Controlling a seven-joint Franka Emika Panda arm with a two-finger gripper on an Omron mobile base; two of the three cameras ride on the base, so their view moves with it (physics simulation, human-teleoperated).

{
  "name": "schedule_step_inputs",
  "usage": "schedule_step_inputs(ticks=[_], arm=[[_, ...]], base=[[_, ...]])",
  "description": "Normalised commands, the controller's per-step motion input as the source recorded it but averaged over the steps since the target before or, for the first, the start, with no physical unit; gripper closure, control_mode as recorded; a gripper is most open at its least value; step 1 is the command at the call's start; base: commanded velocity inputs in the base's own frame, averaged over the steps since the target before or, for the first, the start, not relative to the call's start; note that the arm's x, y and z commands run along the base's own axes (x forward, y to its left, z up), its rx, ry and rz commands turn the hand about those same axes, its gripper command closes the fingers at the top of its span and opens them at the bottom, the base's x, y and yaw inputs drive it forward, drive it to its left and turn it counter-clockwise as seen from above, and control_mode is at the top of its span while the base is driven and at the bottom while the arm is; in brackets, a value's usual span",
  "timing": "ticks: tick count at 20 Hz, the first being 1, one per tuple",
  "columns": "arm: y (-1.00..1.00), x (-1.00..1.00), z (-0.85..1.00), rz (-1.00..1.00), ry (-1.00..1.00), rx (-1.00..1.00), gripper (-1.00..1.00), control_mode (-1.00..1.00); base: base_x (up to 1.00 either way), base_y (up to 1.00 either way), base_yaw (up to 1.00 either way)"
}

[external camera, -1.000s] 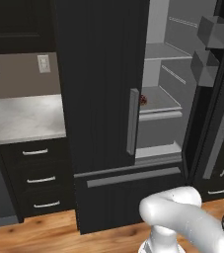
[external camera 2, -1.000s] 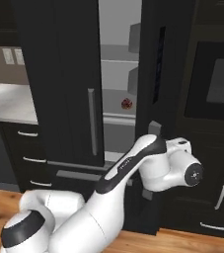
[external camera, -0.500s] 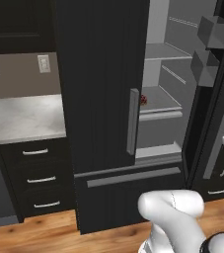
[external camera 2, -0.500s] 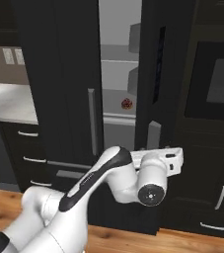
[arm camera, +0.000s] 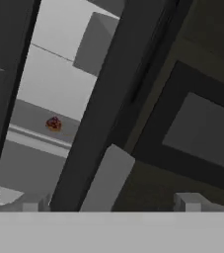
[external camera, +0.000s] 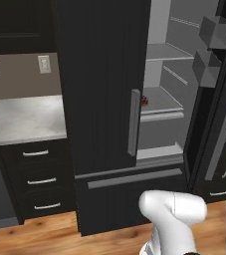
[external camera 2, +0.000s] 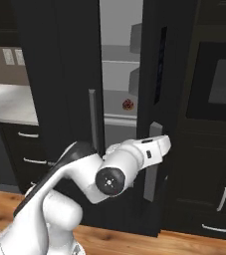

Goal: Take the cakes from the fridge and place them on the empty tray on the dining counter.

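1. A cake (external camera 2: 128,104) with a dark red top sits on a pale grey shelf (external camera: 159,102) inside the fridge (external camera: 102,99), about mid height; it also shows on that shelf in the hand view (arm camera: 54,123).
2. The fridge's right door (external camera 2: 157,74) stands open; the left door is shut.
3. The hand (external camera 2: 159,144) hangs just in front of the open door's grey handle (external camera 2: 153,164), below the cake, jaws spread wide and holding nothing.
4. A grey counter (external camera: 22,119) lies left of the fridge, over drawers (external camera: 35,182).
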Motion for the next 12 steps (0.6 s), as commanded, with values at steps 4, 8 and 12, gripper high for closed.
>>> schedule_step_inputs(ticks=[4,8,12], arm=[[0.99,-0.27,0.01,-0.06,0.16,-0.3,-1.0,-1.0],[1.0,-0.06,0.01,-0.16,0.18,-0.34,-1.0,-1.0],[1.0,0.0,0.01,-0.12,0.12,-0.45,-1.0,-1.0]], base=[[0.0,0.0,0.0],[0.0,0.0,0.0],[0.0,0.0,0.0]])
